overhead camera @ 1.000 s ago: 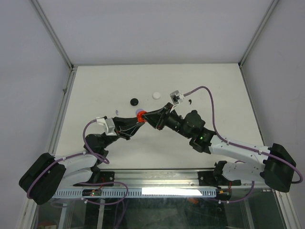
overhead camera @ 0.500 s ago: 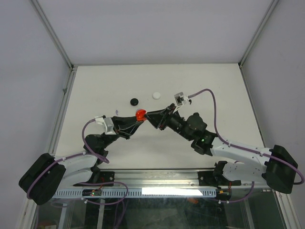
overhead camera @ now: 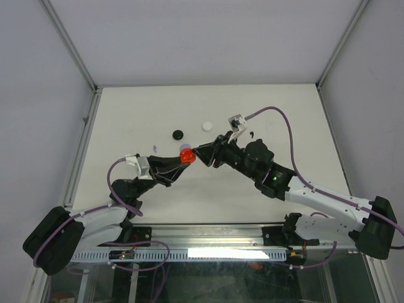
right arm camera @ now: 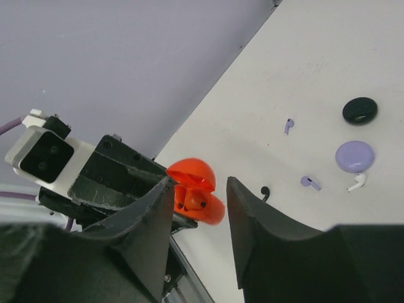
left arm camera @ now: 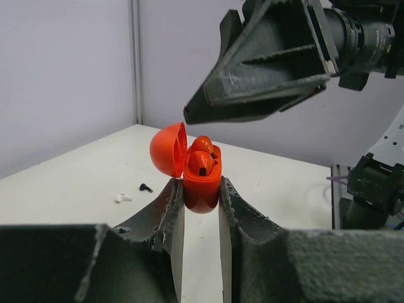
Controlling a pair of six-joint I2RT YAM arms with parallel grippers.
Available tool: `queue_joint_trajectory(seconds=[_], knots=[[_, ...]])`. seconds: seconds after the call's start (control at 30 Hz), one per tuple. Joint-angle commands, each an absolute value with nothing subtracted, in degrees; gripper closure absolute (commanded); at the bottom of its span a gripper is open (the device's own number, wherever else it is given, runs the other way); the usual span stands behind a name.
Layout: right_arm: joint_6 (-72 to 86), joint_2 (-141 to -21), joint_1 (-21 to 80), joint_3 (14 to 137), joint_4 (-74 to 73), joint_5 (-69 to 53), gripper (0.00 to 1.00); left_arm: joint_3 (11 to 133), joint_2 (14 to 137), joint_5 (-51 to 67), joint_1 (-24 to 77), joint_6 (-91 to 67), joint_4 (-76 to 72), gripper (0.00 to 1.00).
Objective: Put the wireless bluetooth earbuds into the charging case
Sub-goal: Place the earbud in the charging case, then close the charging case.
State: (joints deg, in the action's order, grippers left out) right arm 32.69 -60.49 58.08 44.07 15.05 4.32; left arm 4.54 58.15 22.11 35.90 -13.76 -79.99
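two red earbuds [left arm camera: 201, 163] in red case [left arm camera: 202, 190]; two purple earbuds [right arm camera: 288, 125] loose

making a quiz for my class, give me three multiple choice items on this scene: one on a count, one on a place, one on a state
1. Loose purple earbuds on the table: A none B two C five
2. The red case is: A lying on the table B between the left tool's fingers C on the floor
3. Its lid is: A open B shut C missing
1 B, right wrist view shows two; 2 B, fingers clamp its sides; 3 A, hinged back, red buds showing inside.
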Motion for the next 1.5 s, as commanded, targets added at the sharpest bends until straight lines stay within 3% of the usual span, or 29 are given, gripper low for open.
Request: queue_joint_trajectory(seconds=[0.0,0.03,0.13,0.4,0.43,0.47,0.9,1.03,1.2,1.47], knots=[[24.6,-59.5,55.2,49.1,9.4,-7.3,0.28,3.5,57.3,25.4,35.5,-17.7,-80.3,1.00],[24.1,-60.0,54.5,49.7,9.0,-11.0,0.18,3.5,57.3,25.7,35.5,-18.4,-80.5,1.00],[24.0,-62.7,53.1,52.9,5.8,-16.0,0.11,4.5,57.5,27.7,35.5,-19.5,-80.8,1.00],[24.0,-67.4,51.5,54.5,6.1,-16.0,0.11,7.4,58.1,31.7,35.5,-20.6,-78.8,1.00],[25.1,-67.6,51.4,54.8,5.7,-26.2,0.10,7.3,58.3,31.7,35.5,-20.8,-79.1,1.00],[25.3,-67.7,51.2,54.9,5.3,-27.8,0.10,7.3,58.5,31.5,35.5,-21.0,-79.4,1.00],[24.7,-64.3,50.0,52.4,9.7,-36.9,0.18,9.7,61.8,28.1,35.5,-24.8,-70.9,1.00],[23.1,-62.7,49.4,51.6,7.8,-33.7,0.18,11.8,63.4,26.4,35.5,-26.6,-65.7,1.00],[19.5,-60.9,49.2,50.9,1.1,-20.9,0.17,17.5,67.6,27.5,35.5,-31.0,-55.1,1.00],[17.6,-55.1,49.2,44.8,-4.2,9.7,0.15,27.3,82.9,29.9,37.0,-38.6,-43.1,1.00]])
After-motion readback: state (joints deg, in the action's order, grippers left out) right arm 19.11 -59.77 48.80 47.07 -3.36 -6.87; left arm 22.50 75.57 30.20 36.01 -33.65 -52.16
